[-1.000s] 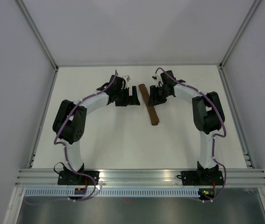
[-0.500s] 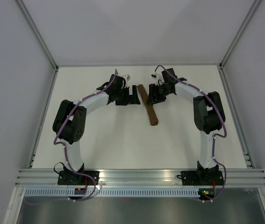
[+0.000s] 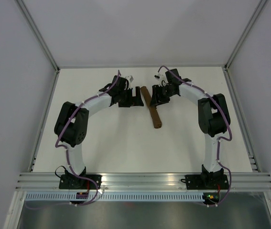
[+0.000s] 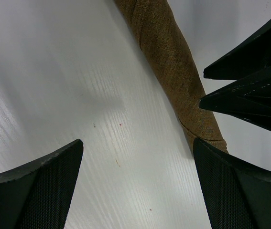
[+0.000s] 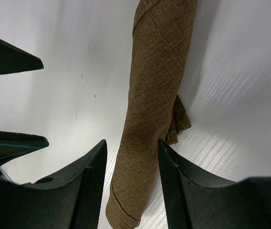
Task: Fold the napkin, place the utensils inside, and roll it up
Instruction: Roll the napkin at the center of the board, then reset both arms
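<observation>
The brown napkin point(image 3: 152, 109) lies rolled into a slim tube on the table between the two grippers. The knife is hidden. My left gripper point(image 3: 136, 98) is open and empty just left of the roll's far end; the roll point(image 4: 173, 62) runs past its right finger. My right gripper point(image 3: 155, 99) is open with its jaws straddling the middle of the roll point(image 5: 157, 71), a thin gap showing on the left side. A loose corner of cloth point(image 5: 182, 119) sticks out of the roll's side. Midway between the right fingertips point(image 5: 132, 143) is cloth.
The white table point(image 3: 111, 143) is fenced by a metal frame and grey walls. The right gripper's fingers point(image 4: 250, 90) show in the left wrist view, close to the roll. The left gripper's fingers point(image 5: 11, 59) show in the right wrist view.
My right gripper has risen slightly over the roll's middle. The left gripper and the roll have barely moved.
</observation>
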Tool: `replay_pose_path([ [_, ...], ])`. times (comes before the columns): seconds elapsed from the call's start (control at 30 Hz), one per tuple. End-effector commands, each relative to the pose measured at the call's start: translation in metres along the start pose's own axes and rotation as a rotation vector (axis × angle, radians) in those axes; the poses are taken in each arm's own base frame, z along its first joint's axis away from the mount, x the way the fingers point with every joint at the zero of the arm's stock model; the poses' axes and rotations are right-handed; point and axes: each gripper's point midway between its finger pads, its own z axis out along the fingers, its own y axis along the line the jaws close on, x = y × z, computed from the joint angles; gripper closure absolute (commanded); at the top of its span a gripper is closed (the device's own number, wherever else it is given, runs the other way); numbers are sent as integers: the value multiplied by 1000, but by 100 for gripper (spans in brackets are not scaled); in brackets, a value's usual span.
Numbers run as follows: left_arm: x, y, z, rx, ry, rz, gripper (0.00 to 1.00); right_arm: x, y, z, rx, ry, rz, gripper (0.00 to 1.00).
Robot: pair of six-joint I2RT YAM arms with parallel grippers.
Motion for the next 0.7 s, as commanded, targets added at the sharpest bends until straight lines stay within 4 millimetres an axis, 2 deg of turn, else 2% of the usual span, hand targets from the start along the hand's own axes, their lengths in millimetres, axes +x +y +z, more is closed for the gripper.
replay_pose_path([
  [0.0, -17, -19, -13, 38, -38, -12, 0, -25, 12, -18, -9, -68, -51, 47],
  [0.1, -29, -26, -32, 35, -85, 30, 0, -41, 17, -37, -19, -135, -81, 47],
  [0.17, -34, -30, -45, 34, -104, 56, 0, -52, 17, -60, -19, -197, -90, 44],
  [0.2, -40, -36, -60, 42, -133, 71, 0, -57, 16, -70, -21, -223, -98, 44],
  [0.23, -42, -38, -68, 44, -150, 82, 0, -61, 15, -87, -18, -259, -109, 43],
  [0.3, -42, -43, -83, 54, -171, 95, 0, -70, 9, -109, 3, -326, -130, 41],
  [0.33, -47, -50, -101, 64, -211, 109, 0, -72, 3, -130, 26, -371, -133, 39],
  [0.37, -48, -53, -108, 70, -225, 115, 0, -74, 1, -143, 38, -402, -137, 39],
  [0.4, -44, -53, -112, 72, -226, 116, 0, -77, -6, -165, 62, -454, -139, 38],
  [0.43, -48, -61, -130, 90, -264, 127, 0, -77, -9, -176, 78, -476, -140, 36],
  [0.47, -47, -63, -136, 95, -275, 129, 0, -78, -13, -187, 94, -497, -142, 36],
  [0.5, -41, -61, -140, 95, -279, 129, 0, -79, -19, -207, 118, -536, -138, 36],
  [0.53, -43, -65, -152, 102, -308, 137, 0, -73, -20, -210, 119, -538, -136, 36],
  [0.57, -42, -66, -157, 104, -319, 140, 0, -70, -31, -222, 146, -557, -120, 35],
  [0.6, -36, -63, -159, 99, -316, 139, 0, -72, -32, -243, 179, -609, -133, 34],
  [0.67, -35, -66, -169, 113, -336, 147, 0, -60, -39, -248, 212, -614, -132, 31],
])
